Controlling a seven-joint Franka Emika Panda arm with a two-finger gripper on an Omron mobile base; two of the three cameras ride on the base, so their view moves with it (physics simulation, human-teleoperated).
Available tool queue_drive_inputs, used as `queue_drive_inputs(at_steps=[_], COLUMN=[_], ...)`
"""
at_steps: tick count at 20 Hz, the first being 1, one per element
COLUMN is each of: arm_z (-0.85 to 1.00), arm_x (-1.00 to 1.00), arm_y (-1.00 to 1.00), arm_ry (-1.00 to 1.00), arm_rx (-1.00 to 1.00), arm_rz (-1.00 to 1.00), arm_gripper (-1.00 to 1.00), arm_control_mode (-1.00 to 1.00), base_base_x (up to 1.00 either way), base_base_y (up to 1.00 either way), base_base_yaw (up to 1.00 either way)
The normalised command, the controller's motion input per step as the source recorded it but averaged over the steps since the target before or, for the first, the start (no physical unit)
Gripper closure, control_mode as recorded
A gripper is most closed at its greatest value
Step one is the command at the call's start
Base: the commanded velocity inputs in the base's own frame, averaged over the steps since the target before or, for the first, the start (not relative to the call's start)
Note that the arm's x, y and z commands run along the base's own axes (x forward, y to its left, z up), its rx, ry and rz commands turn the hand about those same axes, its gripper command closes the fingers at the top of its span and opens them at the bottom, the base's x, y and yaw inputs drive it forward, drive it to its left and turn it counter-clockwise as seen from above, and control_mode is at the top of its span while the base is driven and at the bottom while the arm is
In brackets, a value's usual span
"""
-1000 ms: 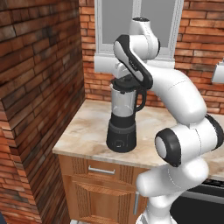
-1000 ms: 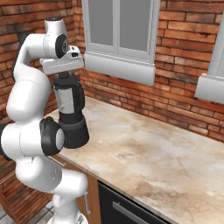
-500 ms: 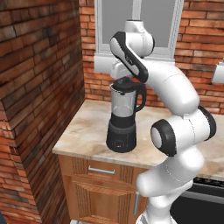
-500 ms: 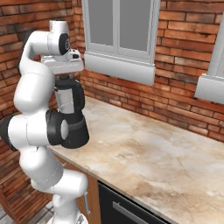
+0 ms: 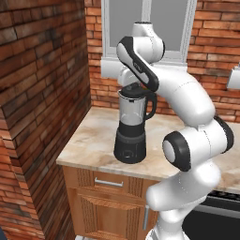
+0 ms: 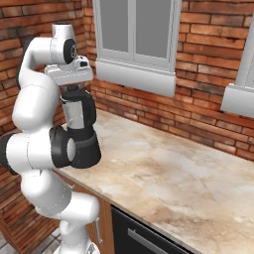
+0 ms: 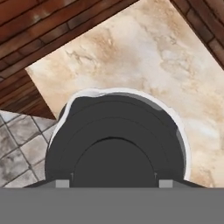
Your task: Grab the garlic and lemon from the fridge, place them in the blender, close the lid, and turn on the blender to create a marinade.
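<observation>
A beige marble counter (image 6: 188, 183) meets a brick wall (image 6: 208, 106) beneath a window (image 6: 134, 30).

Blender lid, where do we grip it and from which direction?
Judgement: take the lid by the raised round knob at its centre, coming straight down from above. The hand view looks down onto its concentric black rings, so it lies flat on the upright blender jar. Its rim sits flush in the clear jar mouth, leaving little to pinch from the side, and the brick wall stands close on one side.
</observation>
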Motion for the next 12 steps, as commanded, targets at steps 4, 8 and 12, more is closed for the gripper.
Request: queue_drive_inputs(at_steps=[4,8,12], arm_z=[-0.06,0.0,0.07], arm_x=[-0.02,0.0,-0.01], arm_y=[-0.1,-0.03,-0.02], arm_ry=[-0.07,-0.08,-0.1], arm_rx=[0.0,0.0,0.0], arm_rz=[0.0,0.0,0.0], arm_gripper=[-1.0,-1.0,-1.0], arm_control_mode=[-1.0,-1.0,-1.0], base_base_x=[0.0,0.0,0.0], base_base_y=[0.0,0.0,0.0], base_base_yaw=[0.0,0.0,0.0])
